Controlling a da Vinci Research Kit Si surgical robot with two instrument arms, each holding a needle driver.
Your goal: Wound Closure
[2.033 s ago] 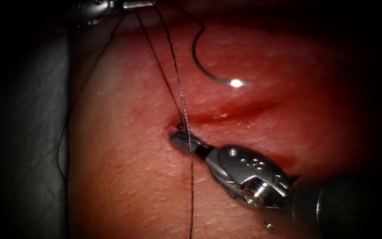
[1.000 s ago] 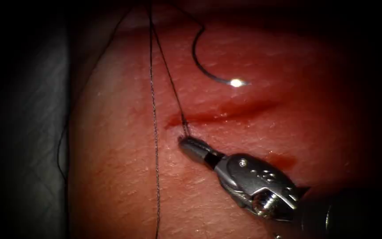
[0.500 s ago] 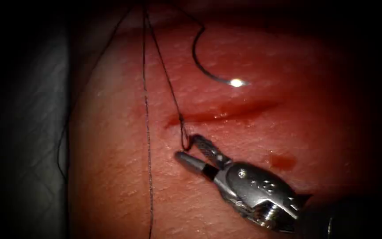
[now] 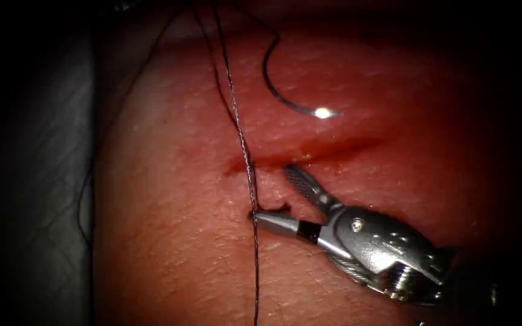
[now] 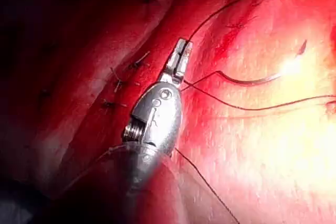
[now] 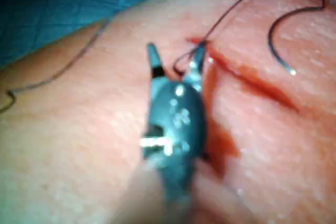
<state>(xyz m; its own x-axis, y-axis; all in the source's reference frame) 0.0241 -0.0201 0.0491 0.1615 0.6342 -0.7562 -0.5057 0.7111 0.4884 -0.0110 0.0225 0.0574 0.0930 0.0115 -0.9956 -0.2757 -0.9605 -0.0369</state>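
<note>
On the tissue (image 4: 170,241), beyond the right tool (image 4: 276,196) and on the far side of the cut (image 4: 300,158), the needle (image 4: 273,84) lies free. It is not in the tissue and no tool holds it. Its curve opens to the right, and one end gives a bright glint. In the right wrist view the needle (image 6: 275,40) lies well apart from this tool's jaws.

The thread (image 4: 246,151) runs from the top edge down to the left end of the cut, then passes just in front of the tip of the right tool's lower jaw and goes on to the bottom edge. A second strand runs close beside it in the upper part.

The right tool comes from the lower right and its jaws are spread wide. The upper jaw points to the cut, and the lower jaw touches the thread with its tip. The jaws grip nothing.

In the left wrist view the left tool (image 5: 181,56) has its jaws pressed together. A strand of thread (image 5: 247,106) runs off from them, so it seems they grip the thread. Short cut ends (image 5: 118,80) of thread stand on the tissue just beside this tool.
</note>
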